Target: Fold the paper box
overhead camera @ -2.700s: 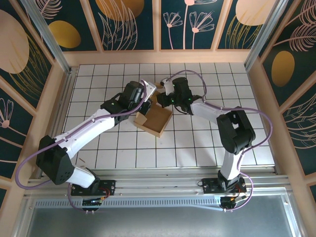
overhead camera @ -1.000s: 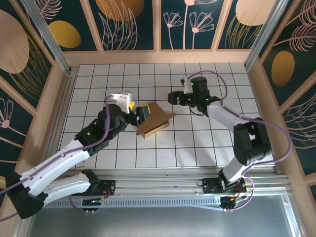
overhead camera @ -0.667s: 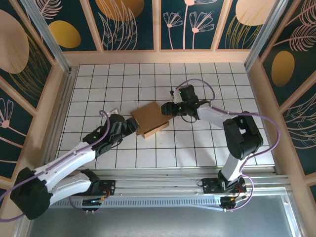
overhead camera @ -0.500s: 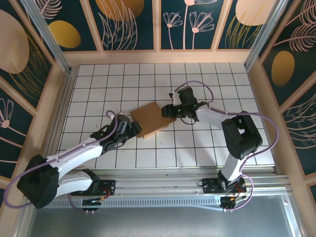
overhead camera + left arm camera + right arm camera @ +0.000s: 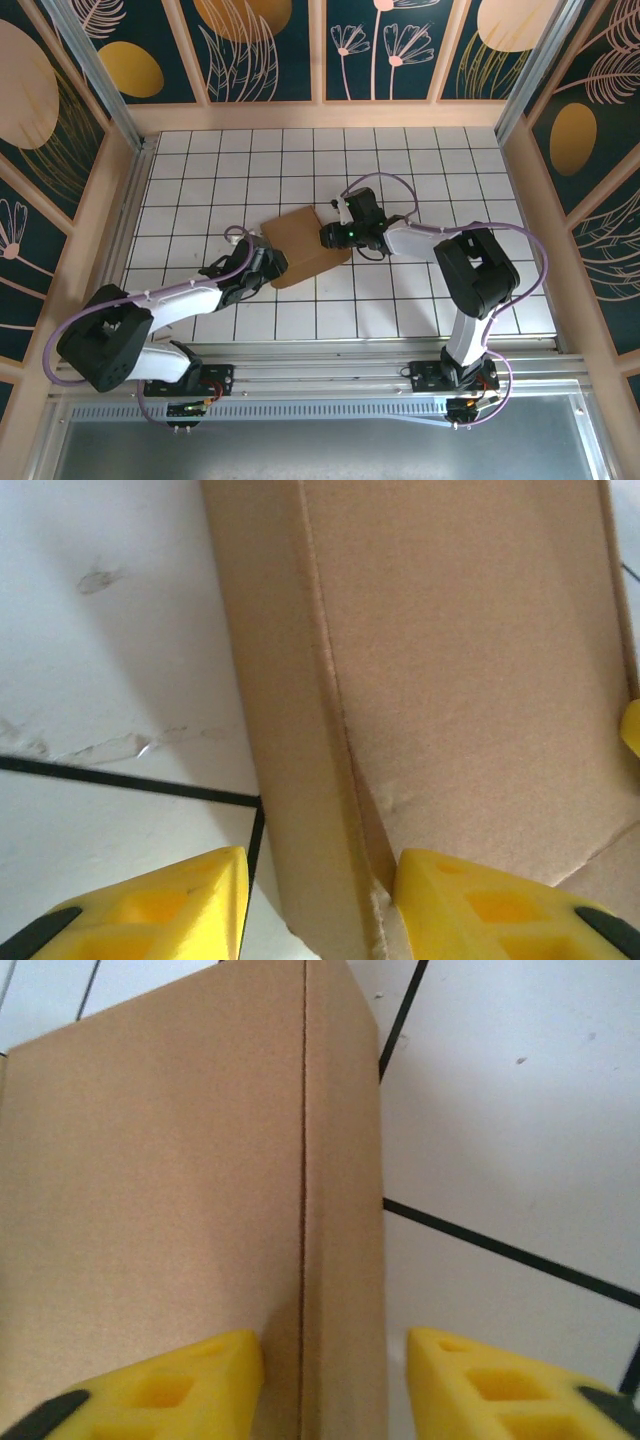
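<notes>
The paper box (image 5: 300,240) lies closed and low on the white tiles, plain brown, near the table's middle. My left gripper (image 5: 272,262) is at its near-left edge. In the left wrist view the jaws (image 5: 320,865) straddle that edge of the box (image 5: 460,680): one yellow finger (image 5: 500,910) lies against the top face, the other (image 5: 150,910) stands just off the side wall. My right gripper (image 5: 330,236) is at the box's right edge. Its jaws (image 5: 335,1345) straddle the box's corner fold (image 5: 150,1160) too, with a thin gap at the outer finger (image 5: 500,1390).
The white tiled table (image 5: 420,290) is ringed by a wooden rim and patterned walls (image 5: 80,230). Both arms reach in low from the near edge, their elbows left and right of the box. Cables loop over the right arm (image 5: 480,270).
A second ago the box's lid was still being closed; now it lies flat. Both grippers have moved in to its opposite edges and their jaws have widened.
</notes>
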`<state>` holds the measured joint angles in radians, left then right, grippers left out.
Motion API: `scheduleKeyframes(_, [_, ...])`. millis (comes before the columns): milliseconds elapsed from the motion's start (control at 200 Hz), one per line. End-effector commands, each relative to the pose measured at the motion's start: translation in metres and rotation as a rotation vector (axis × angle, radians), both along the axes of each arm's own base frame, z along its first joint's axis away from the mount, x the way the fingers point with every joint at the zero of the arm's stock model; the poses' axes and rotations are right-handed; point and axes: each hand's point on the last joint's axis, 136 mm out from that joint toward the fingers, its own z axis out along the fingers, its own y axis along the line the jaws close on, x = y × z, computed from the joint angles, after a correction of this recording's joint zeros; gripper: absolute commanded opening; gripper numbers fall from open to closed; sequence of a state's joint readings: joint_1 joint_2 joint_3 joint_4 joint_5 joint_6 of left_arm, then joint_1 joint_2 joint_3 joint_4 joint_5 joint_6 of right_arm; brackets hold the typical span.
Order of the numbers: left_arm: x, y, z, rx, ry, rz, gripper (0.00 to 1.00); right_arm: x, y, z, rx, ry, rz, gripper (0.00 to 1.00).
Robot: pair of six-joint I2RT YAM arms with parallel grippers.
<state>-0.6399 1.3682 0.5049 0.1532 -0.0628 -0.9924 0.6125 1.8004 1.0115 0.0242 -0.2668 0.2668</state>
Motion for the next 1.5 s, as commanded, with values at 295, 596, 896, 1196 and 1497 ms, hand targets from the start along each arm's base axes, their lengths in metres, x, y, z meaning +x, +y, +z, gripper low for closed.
scheduleKeyframes(295, [0.015,-0.011,0.033,-0.026,-0.055,-0.088,0.70,0.002,-0.026,0.051,0.054,-0.092,-0.028,0.75])
scheduleKeyframes(596, [0.036,0.025,0.082,0.040,-0.169,0.030,0.76,-0.055,-0.051,0.122,-0.417,-0.970,0.317,0.98])
scheduleKeyframes(896, [0.018,0.042,0.167,0.055,-0.463,-0.044,0.99,-0.096,-0.043,0.072,-0.842,-1.395,0.695,0.97])
scheduleKeyframes(1196, [0.000,0.072,0.190,0.220,-0.498,-0.041,0.99,-0.064,-0.015,0.054,-0.974,-1.504,0.673,0.66])
scheduleKeyframes(1497, [-0.005,0.075,0.193,0.190,-0.539,-0.025,0.99,-0.056,-0.012,0.046,-1.018,-1.499,0.682,0.33])
